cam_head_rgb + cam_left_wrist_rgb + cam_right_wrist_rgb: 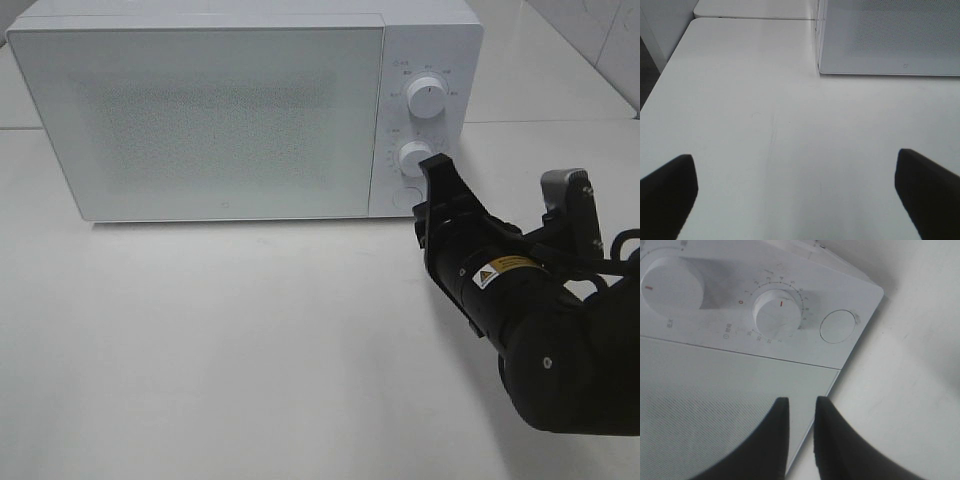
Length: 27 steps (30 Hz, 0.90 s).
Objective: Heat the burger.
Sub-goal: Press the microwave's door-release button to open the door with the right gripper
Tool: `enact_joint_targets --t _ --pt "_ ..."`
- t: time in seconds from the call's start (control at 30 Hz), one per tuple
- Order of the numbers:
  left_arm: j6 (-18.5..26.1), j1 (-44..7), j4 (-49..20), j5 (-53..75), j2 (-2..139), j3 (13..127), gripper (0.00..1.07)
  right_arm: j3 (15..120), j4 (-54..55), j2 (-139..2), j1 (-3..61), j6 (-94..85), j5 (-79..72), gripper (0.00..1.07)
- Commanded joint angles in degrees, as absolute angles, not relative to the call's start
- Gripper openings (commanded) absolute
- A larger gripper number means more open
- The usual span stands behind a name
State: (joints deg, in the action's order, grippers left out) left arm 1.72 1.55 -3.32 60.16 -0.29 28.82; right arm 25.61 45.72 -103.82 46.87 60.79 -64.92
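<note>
A white microwave (200, 110) stands on a white table (250, 330) with its frosted door (200, 105) closed. The burger shows in no view, so its place, its heading and its long axis cannot be told. Right of the door sit the upper dial (428, 98), the lower dial (414, 157) and, under them, a round button (405, 196). The right gripper (437, 165) reaches in from the right, its black tip just in front of the lower dial; whether it touches the panel cannot be told. Only the right wrist view shows its jaws, drawn almost together with a thin gap and nothing between them (800, 402), and the red mark on the lower dial (777, 315). The left gripper (795, 170) appears in its own wrist view alone, jaws spread wide and empty above bare table, the microwave's left front corner (820, 70) ahead of it.
</note>
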Motion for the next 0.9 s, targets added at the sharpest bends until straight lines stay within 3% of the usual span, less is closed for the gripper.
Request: enact_joint_targets --t 0.03,0.2,0.9 --pt "1.26 1.66 -3.61 59.42 -1.38 28.65 1.0 26.18 45.66 -103.65 47.04 68.12 -65.03 0.14" --pt "1.26 1.66 -3.61 59.42 -1.38 28.65 1.0 26.18 45.72 -103.65 47.04 77.86 -62.91 0.0" --pt "1.26 1.66 -3.61 59.42 -1.38 28.65 1.0 30.88 46.7 -108.8 42.86 76.89 -62.11 0.0"
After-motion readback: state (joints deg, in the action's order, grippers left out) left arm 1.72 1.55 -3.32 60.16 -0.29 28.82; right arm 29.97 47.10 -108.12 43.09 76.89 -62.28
